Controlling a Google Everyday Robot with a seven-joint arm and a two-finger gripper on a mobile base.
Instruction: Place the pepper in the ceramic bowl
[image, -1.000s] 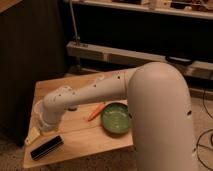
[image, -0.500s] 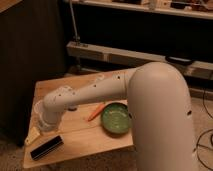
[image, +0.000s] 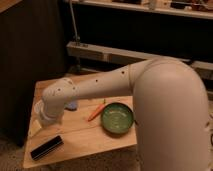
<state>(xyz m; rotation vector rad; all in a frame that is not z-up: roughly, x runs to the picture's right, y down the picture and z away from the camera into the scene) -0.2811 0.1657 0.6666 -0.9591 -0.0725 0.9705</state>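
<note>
The pepper is slim and orange-red and lies on the wooden table, just left of the ceramic bowl. The bowl is round, glossy green and holds nothing. My white arm reaches across the table from the right. Its gripper hangs low over the table's left side, well left of the pepper and bowl, mostly hidden behind the wrist.
A black rectangular object lies near the table's front left corner. A small blue sponge sits behind the wrist. A pale object lies at the left edge. Metal shelving stands behind the table.
</note>
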